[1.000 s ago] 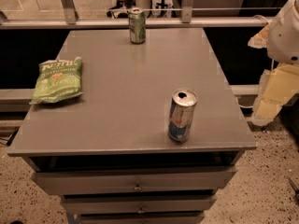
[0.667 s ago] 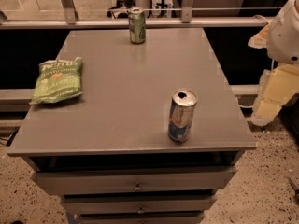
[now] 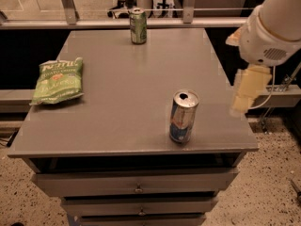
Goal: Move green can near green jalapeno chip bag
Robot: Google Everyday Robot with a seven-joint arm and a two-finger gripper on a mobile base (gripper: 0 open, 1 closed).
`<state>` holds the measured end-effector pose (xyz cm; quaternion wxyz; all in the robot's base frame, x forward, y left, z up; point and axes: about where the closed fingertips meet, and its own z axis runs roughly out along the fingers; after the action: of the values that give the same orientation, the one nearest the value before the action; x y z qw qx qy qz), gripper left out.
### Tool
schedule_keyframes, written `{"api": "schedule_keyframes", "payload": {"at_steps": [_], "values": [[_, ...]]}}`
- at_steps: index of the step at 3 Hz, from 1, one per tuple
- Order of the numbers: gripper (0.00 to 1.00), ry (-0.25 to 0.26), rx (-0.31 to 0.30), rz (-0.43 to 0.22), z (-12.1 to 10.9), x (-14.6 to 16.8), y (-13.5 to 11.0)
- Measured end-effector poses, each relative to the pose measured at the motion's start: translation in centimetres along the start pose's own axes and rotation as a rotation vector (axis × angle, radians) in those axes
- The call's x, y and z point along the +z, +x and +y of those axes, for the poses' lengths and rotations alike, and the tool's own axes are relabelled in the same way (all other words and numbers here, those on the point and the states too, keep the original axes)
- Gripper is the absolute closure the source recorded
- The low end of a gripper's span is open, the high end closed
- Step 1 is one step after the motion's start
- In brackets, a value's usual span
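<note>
The green can (image 3: 138, 26) stands upright at the far edge of the grey table (image 3: 122, 74), a little left of centre. The green jalapeno chip bag (image 3: 59, 79) lies flat near the table's left edge, well apart from the can. My gripper (image 3: 245, 92) hangs pale and yellowish below the white arm (image 3: 270, 32), at the table's right edge. It is far from both the green can and the bag, and holds nothing that I can see.
A taller blue-and-silver can (image 3: 183, 117) with an open top stands near the table's front right, just left of the gripper. Drawers (image 3: 136, 185) sit under the tabletop. A metal rail (image 3: 94, 22) runs behind the far edge.
The arm and gripper have moved left, from beyond the table's right side to its right edge. The cans and the bag have not moved.
</note>
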<state>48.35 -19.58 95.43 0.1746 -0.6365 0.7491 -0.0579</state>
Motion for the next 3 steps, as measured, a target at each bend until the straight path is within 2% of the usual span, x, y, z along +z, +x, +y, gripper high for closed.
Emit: {"api": "schedule_keyframes", "payload": {"at_steps": [1, 2, 3], "values": [[0.0, 0.083, -0.059, -0.058, -4.4, 2.9, -3.5], [0.0, 0.151, -0.059, -0.12, -8.6, 4.5, -6.9], [0.0, 0.182, 0.02, -0.171, -11.8, 4.7, -9.5]]}}
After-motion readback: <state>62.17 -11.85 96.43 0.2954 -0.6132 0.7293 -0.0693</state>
